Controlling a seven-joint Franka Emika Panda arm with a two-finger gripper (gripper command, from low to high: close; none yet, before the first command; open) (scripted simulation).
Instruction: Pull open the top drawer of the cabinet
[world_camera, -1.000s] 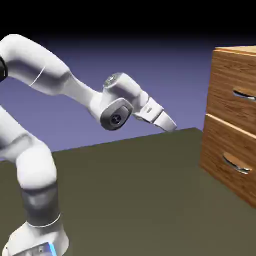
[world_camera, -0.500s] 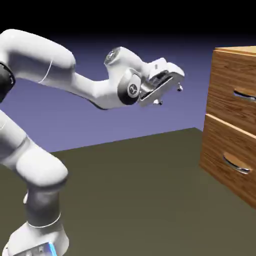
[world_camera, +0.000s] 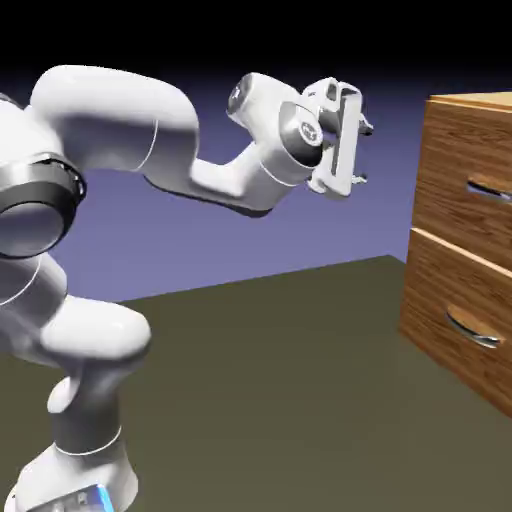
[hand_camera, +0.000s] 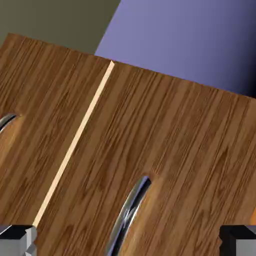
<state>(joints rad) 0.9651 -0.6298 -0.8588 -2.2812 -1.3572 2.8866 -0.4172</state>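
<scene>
The tool (world_camera: 365, 154) is wide open, empty; the top drawer (world_camera: 455, 155) faces it, handle (world_camera: 490, 190) horizontal.

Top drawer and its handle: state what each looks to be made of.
The top drawer looks like wood, perhaps a veneer or printed finish, brown with dark streaky grain. Its handle seems to be polished metal, possibly chromed: silvery, with bright highlights beside dark reflections.
</scene>
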